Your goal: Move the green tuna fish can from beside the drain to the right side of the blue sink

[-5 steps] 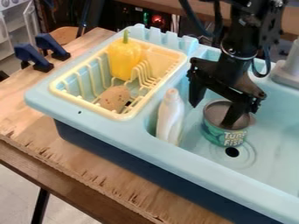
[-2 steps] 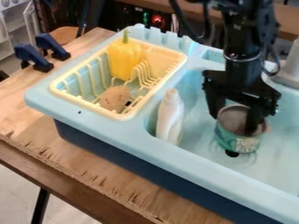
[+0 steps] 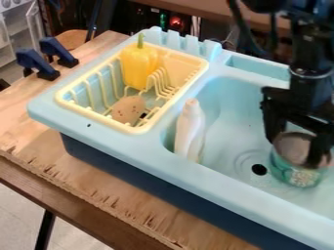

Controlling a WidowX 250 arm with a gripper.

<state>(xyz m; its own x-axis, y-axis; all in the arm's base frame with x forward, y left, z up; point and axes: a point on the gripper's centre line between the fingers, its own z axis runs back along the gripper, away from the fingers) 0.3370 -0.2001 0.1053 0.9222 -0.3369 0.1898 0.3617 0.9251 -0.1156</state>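
One green tin can is standing in the sink beside the drain, reached but not being lifted, while the pincer is hanging widely parted at its rim, with no firm grip showing.

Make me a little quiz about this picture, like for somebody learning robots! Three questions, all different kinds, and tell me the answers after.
1. Fill in the missing word: the yellow pepper and the brown lumpy thing are in the pale yellow ____.

2. Pick one: what is the black gripper closest to?
A) the yellow pepper
B) the green can
C) the white bottle

3. True or false: the white bottle is in the same place as the yellow pepper.

Key: 1. rack; 2. B; 3. false
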